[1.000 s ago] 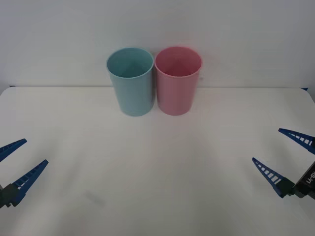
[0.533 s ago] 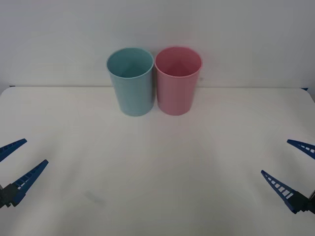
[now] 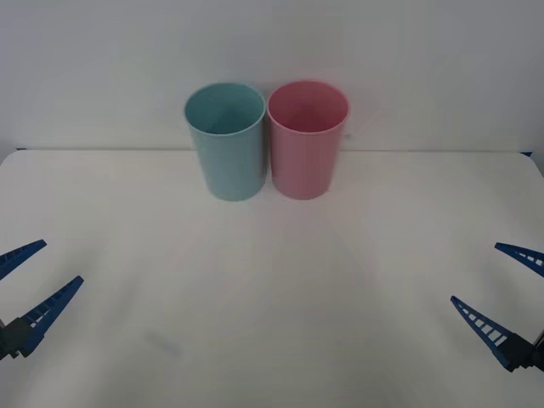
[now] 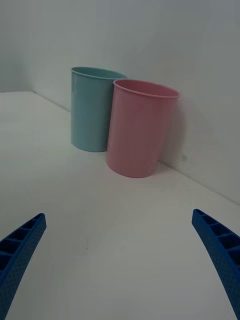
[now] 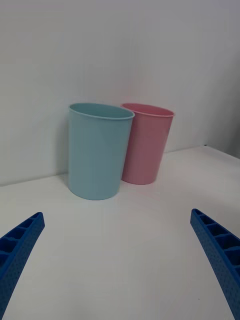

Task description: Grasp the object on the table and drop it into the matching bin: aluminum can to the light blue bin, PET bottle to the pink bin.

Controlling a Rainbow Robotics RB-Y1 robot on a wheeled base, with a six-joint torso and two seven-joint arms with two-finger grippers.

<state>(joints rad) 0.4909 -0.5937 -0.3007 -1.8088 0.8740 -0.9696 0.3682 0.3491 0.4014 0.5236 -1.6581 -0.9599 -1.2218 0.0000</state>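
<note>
At the far edge of the table, against the wall: blue cup and pink cup, upright, side by side, touching or nearly so. Nearer than the cups and well off to their left, left gripper, jaws spread wide, holding nothing. Well off to their right, right gripper, likewise wide and holding nothing. Can's place: cannot tell.
</note>
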